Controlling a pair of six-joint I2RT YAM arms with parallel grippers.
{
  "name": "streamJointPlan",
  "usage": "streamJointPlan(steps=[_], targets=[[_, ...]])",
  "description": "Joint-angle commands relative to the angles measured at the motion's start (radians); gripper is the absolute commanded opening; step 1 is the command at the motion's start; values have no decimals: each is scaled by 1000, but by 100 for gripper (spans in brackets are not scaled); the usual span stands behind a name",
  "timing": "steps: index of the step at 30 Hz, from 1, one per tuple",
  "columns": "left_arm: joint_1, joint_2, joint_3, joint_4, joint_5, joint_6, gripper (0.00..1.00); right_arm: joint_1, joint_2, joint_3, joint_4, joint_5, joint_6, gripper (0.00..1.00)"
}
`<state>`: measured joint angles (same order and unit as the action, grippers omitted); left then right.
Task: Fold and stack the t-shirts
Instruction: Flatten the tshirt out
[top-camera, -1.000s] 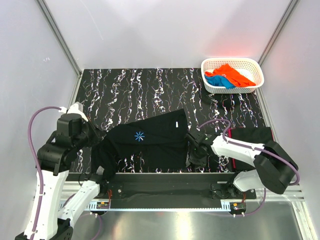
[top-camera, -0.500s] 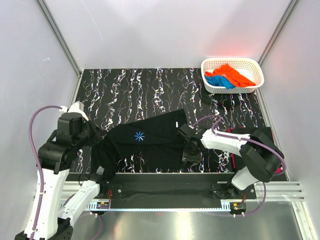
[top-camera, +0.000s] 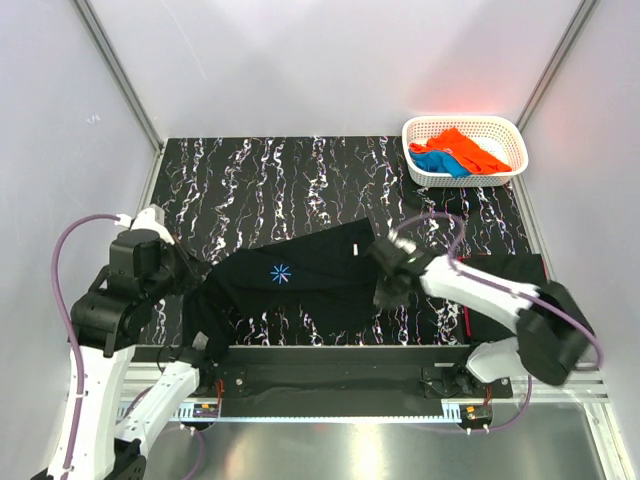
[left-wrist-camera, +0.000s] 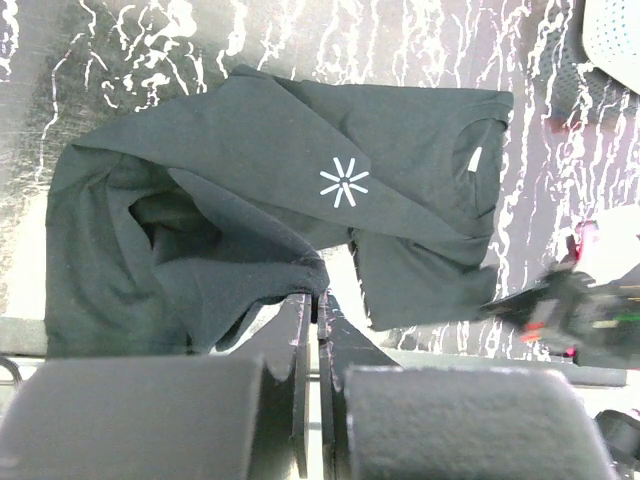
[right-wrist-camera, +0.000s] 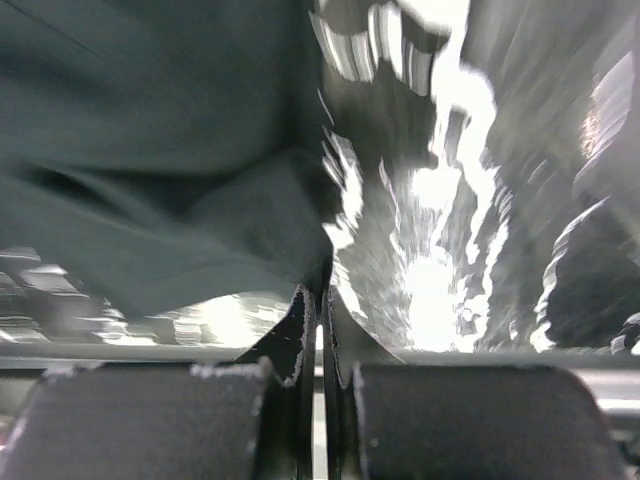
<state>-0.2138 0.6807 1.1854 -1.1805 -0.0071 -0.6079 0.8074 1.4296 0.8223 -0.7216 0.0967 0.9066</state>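
The black t-shirt (top-camera: 300, 290) lies rumpled on the desk (top-camera: 260, 180), the left jaws closed tight on its bunched near fold, the right jaws closed apparently on its right edge, where a thin pinch could slip mid-fold.

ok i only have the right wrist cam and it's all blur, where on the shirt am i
Observer: Top view puts the right gripper at the right edge of the black t-shirt, below the collar.
Operator: and the left arm
Observer: The left gripper is shut on a bunched fold at the shirt's left end.
Operator: any more shirts to do
Observer: An orange shirt and a blue shirt lie in the white basket at the far right corner.
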Motion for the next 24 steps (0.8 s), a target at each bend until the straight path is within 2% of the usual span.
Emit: streamJointPlan(steps=[1,4,8,11,15,20,24], targets=[[4,11,81,38,-28,34,0,-126,-173,164,-13,167,-129,0],[4,71,192,39,-66,66,0,-278,-222,332,-22,129,-236,0],[5,196,406,41,-138,108,0,-381,-164,678,-47,136,-340,0],[5,273,648,38,-177,125,0,-422,-115,895,-58,144,-383,0],[5,348,857,39,-228,155,0,-441,-71,1142,-72,182,-449,0],[7,336,980,85,-284,241,0,-442,-63,1400,-56,239,-534,0],[5,249,970,182,-318,304,0,-442,-122,1436,14,256,-592,0]])
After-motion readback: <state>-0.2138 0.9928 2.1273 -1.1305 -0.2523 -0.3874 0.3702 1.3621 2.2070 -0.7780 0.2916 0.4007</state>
